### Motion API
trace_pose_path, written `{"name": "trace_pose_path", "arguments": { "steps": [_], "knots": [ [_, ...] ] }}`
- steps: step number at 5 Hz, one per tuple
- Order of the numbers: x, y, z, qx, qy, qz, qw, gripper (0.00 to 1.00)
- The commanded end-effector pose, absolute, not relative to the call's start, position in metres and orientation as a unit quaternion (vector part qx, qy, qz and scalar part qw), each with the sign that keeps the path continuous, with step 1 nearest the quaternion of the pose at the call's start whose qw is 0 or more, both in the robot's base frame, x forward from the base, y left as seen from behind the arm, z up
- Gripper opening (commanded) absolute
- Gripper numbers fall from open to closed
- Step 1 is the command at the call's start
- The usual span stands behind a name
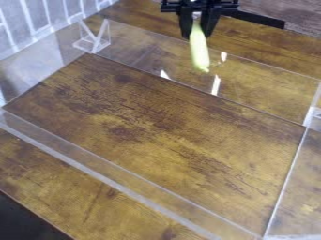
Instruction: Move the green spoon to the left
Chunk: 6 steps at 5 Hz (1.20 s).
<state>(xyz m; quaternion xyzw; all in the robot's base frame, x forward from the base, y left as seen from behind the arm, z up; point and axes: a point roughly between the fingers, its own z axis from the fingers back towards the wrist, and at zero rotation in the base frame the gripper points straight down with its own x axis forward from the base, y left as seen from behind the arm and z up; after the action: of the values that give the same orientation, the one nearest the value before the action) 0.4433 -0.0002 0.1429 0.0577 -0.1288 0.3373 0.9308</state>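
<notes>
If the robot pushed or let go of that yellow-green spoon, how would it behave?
The spoon's handle hangs straight from the gripper without sagging, so it is probably stiff. Being slim, it looks light. Its smooth-looking surface might slide easily on the wooden tabletop.
</notes>
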Motion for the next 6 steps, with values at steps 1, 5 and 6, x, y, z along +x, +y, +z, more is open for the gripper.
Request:
{"name": "trace_pose_path", "arguments": {
  "steps": [1, 5, 6],
  "knots": [
    [0.445, 0.018, 0.155, 0.063, -0.156, 0.351, 0.921, 0.0],
    [0.46, -0.004, 0.167, 0.082, -0.175, 0.361, 0.912, 0.0],
    [0.46, -0.002, 0.17, 0.088, -0.177, 0.364, 0.91, 0.0]
  ]
}}
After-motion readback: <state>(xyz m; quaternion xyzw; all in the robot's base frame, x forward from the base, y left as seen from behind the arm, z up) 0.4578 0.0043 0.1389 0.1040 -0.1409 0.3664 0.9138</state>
